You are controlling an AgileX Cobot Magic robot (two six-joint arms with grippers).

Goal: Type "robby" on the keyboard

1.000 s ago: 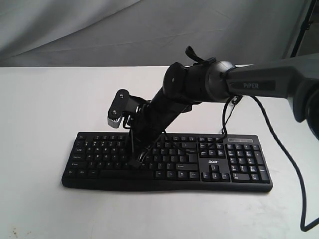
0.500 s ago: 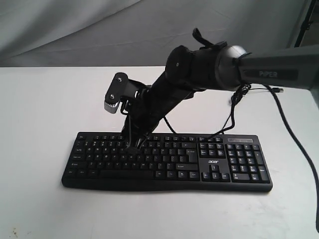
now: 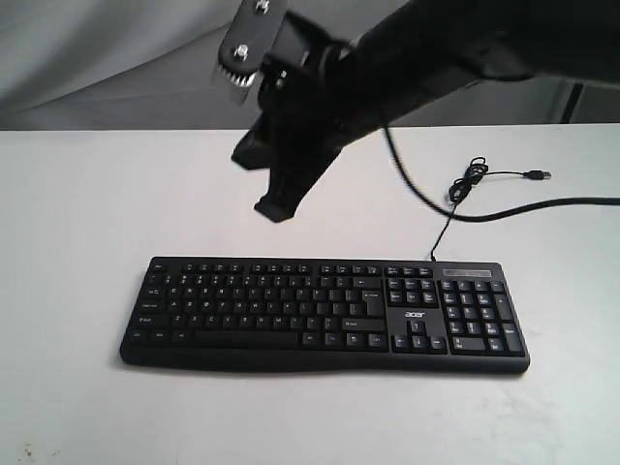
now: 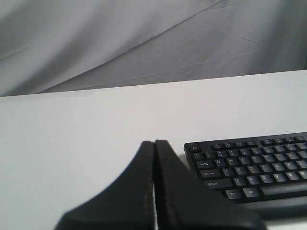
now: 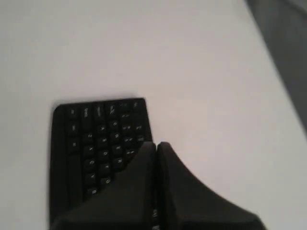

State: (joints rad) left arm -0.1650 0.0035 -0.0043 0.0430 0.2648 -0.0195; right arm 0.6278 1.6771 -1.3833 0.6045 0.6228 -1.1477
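Risen off the keyboard point(image 3: 325, 312) lying on the desk point(image 3: 87, 194) since a moment ago, the right pincer point(image 3: 275, 208) hangs closed and empty above it; typing seems done, any further letter needing a fresh descent.

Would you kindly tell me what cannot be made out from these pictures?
1. Right wrist view: key legends on the keyboard, blurred; the right gripper hides part.
2. Left wrist view: most of the keyboard, cut off by the frame edge.
3. Exterior view: the left gripper, outside the frame.
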